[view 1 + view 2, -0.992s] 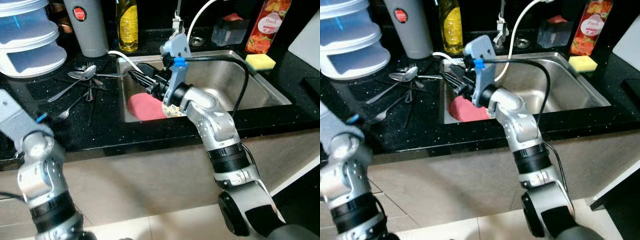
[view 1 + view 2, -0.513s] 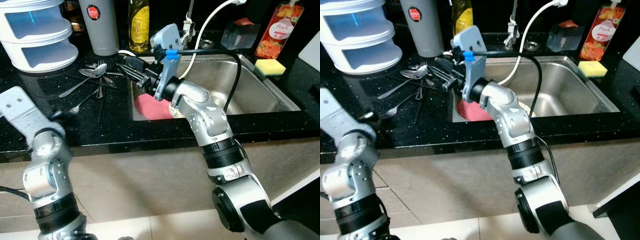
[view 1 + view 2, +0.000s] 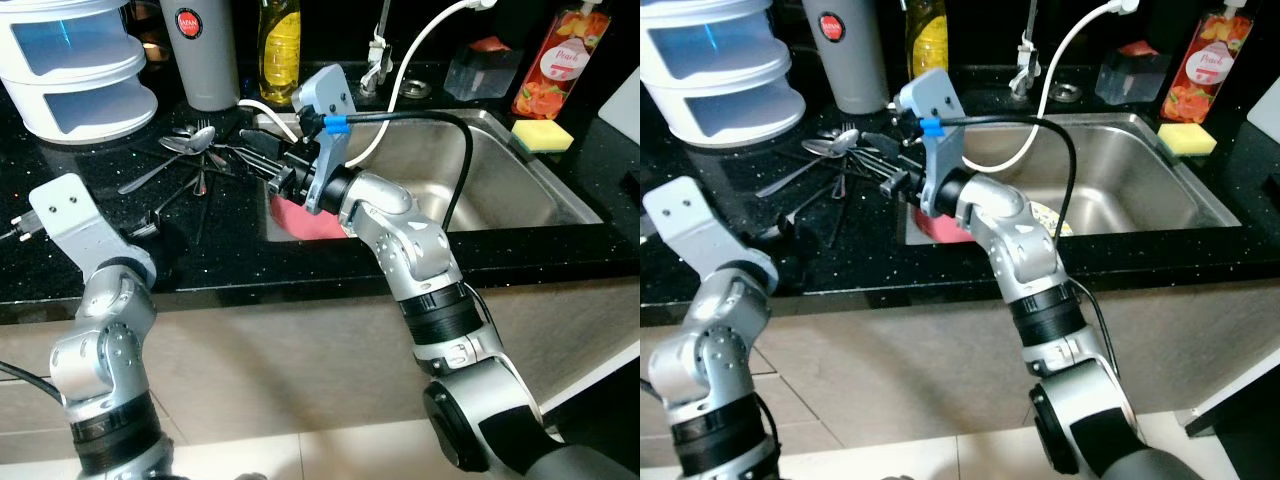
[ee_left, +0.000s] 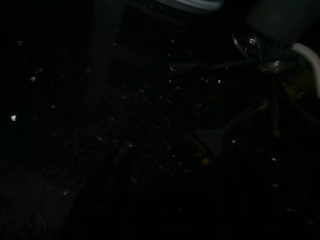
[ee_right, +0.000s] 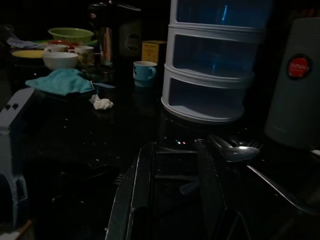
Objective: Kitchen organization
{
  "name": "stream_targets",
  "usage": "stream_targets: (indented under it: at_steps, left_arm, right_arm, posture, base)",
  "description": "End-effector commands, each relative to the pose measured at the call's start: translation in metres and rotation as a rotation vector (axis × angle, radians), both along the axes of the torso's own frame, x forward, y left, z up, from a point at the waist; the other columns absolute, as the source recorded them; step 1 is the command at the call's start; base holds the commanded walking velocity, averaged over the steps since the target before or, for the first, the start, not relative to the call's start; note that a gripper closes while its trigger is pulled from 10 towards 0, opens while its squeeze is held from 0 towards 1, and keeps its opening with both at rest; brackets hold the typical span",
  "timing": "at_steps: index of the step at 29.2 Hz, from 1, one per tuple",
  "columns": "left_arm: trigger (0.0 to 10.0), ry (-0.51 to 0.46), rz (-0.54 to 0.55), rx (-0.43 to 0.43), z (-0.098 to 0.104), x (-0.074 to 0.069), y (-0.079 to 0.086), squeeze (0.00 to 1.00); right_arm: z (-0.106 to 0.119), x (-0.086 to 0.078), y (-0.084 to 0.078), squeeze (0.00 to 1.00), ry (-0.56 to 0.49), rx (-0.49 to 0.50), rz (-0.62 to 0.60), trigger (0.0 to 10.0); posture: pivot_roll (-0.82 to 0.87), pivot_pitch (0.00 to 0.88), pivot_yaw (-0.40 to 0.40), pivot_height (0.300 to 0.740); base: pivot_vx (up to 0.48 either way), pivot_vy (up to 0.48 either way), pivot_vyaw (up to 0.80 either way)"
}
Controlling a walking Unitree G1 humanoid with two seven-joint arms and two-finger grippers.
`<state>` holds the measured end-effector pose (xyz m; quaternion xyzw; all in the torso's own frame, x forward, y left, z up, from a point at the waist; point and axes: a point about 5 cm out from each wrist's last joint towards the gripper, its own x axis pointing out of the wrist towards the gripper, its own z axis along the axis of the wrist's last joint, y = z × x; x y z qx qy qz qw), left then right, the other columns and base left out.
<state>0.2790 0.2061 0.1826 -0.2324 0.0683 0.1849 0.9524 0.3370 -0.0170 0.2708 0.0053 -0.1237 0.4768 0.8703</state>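
Steel cutlery pile just ahead; right gripper fingers parted, empty. I'd come in low, straddle one spoon handle only.

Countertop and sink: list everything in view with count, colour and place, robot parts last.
Drawer unit: one, white and blue, back left of the counter.
Flask: one, grey with a red badge, beside the drawers.
Oil bottle: one, yellow, behind the sink's left corner.
Cutlery: a loose pile, silver, on the black counter left of the sink.
Plate: one, pink, in the sink.
Sponge: one, yellow, at the sink's right rim.
Soap bottle: one, red-orange, back right.
Mug: one, blue, farther along the counter.
Cloth: one, teal, near the mug.
Right gripper: open, over the sink's left edge by the cutlery.
Left gripper: low over the counter's front left.
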Motion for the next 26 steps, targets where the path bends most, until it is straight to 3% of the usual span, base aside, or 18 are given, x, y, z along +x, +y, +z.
stream_targets:
  at_steps: [1, 4, 10, 16, 18, 19, 21, 26]
  left_arm:
    - [0.0, 0.056, -0.016, -0.128, -0.023, 0.000, -0.004, 0.00]
    - [0.0, -0.003, -0.005, -0.258, -0.026, 0.006, -0.003, 0.00]
    - [0.0, -0.034, -0.026, -0.297, -0.020, 0.017, 0.003, 0.00]
    - [0.0, 0.081, -0.023, -0.179, -0.021, 0.027, 0.011, 0.00]
    - [0.0, 0.153, -0.016, -0.087, -0.023, 0.030, 0.017, 0.00]
    - [0.0, 0.153, -0.016, -0.087, -0.023, 0.030, 0.017, 0.00]
    - [0.0, 0.177, 0.025, 0.018, -0.019, 0.029, 0.024, 0.00]
    - [0.0, 0.016, 0.052, 0.173, 0.010, 0.030, 0.026, 0.00]
  right_arm:
    - [-0.003, -0.002, 0.000, 0.00, 0.010, 0.000, 0.005, 10.0]
    - [-0.003, 0.000, -0.004, 0.00, 0.008, -0.008, -0.007, 10.0]
    - [0.003, 0.002, -0.002, 0.00, -0.003, 0.005, -0.004, 10.0]
    - [0.004, 0.002, -0.001, 0.00, -0.004, 0.013, -0.011, 10.0]
    - [0.004, 0.002, -0.003, 0.00, -0.004, 0.017, -0.021, 10.0]
    - [0.004, 0.002, -0.003, 0.00, -0.004, 0.017, -0.021, 10.0]
    - [0.003, 0.004, -0.007, 0.00, 0.002, 0.027, -0.039, 10.0]
    - [0.003, 0.004, -0.007, 0.00, 0.004, 0.031, -0.040, 10.0]
  posture:
    - [0.18, 0.000, -0.021, 0.740]
    - [0.18, 0.000, -0.026, 0.740]
    - [0.18, 0.000, -0.032, 0.740]
    - [0.17, 0.000, -0.016, 0.740]
    - [0.17, 0.000, -0.009, 0.740]
    - [0.17, 0.000, -0.009, 0.740]
    - [0.17, 0.000, -0.003, 0.740]
    - [0.18, 0.000, -0.004, 0.740]
  base:
    - [0.000, 0.000, 0.00]
    - [0.000, 0.000, 0.00]
    - [0.000, 0.000, 0.00]
    - [0.000, 0.000, 0.00]
    - [0.000, 0.000, 0.00]
    - [0.000, 0.000, 0.00]
    - [0.000, 0.000, 0.00]
    - [0.000, 0.000, 0.00]
